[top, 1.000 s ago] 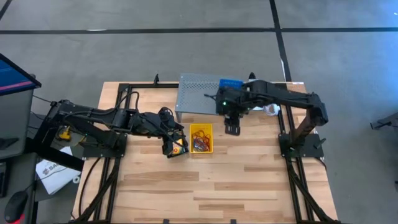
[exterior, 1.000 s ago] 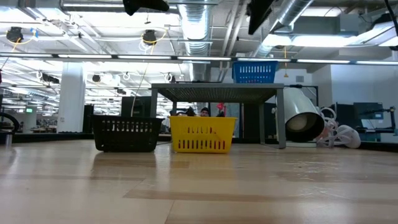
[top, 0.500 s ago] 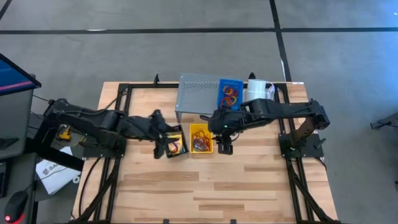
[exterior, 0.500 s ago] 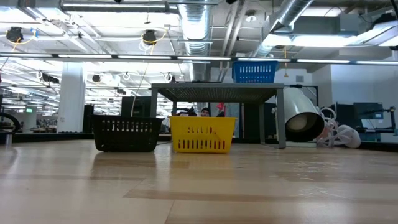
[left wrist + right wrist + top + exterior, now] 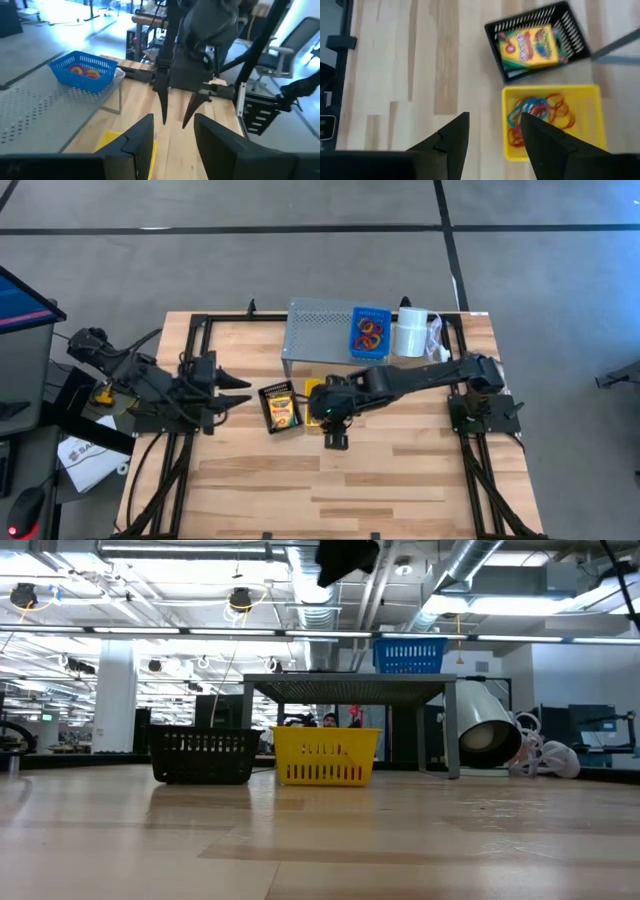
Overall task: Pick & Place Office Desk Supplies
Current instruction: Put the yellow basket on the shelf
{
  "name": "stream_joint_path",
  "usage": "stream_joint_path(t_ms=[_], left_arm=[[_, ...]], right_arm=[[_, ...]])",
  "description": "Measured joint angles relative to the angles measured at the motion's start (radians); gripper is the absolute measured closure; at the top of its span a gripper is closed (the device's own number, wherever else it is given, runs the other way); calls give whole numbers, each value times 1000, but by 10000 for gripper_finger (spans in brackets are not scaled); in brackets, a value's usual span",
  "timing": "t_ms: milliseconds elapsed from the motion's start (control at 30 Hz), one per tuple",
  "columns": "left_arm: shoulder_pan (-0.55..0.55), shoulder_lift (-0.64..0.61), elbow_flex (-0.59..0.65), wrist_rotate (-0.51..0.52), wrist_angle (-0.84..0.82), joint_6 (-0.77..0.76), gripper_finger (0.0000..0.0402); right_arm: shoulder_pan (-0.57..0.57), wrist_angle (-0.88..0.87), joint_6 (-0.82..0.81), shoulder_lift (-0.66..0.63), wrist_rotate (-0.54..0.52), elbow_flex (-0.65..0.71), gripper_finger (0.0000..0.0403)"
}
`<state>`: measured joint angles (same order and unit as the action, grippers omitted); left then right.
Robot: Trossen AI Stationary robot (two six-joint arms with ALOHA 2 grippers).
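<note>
Left hand (image 5: 238, 391) now pulled back toward own side of wooden worktop (image 5: 400, 480), leaving yellow-and-green crayon box (image 5: 280, 406) lying in small black slatted basket (image 5: 267, 394); placement judged done. Fingers standing apart, holding nothing. Right hand (image 5: 336, 441) now swung forward past yellow plastic basket (image 5: 595, 125) of coloured rubber-band loops (image 5: 540, 114), hovering over bare boards, fingers apart and empty. More red and orange loops sitting in blue mesh basket (image 5: 371, 332) on grey perforated metal riser (image 5: 315, 330).
</note>
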<state>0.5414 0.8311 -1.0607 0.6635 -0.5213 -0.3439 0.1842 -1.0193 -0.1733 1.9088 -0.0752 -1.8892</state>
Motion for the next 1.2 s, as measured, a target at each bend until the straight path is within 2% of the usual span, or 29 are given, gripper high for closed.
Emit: stream_joint_path(t_ms=[233,433,567,967,1200], left_arm=[[11,-156,186,-1,131,-1,266],[11,-219,289,-29,276,-1,266],[11,-224,296,-44,287,9,266],[11,-227,296,-56,304,25,266],[11,-227,296,-61,304,25,266]], right_arm=[[4,28,-37,58,42,-2,258],[-22,-24,-36,113,98,1,274],[-45,-30,-37,144,133,0,268],[-90,-55,-32,190,157,3,227],[-91,-38,-35,235,155,0,219]])
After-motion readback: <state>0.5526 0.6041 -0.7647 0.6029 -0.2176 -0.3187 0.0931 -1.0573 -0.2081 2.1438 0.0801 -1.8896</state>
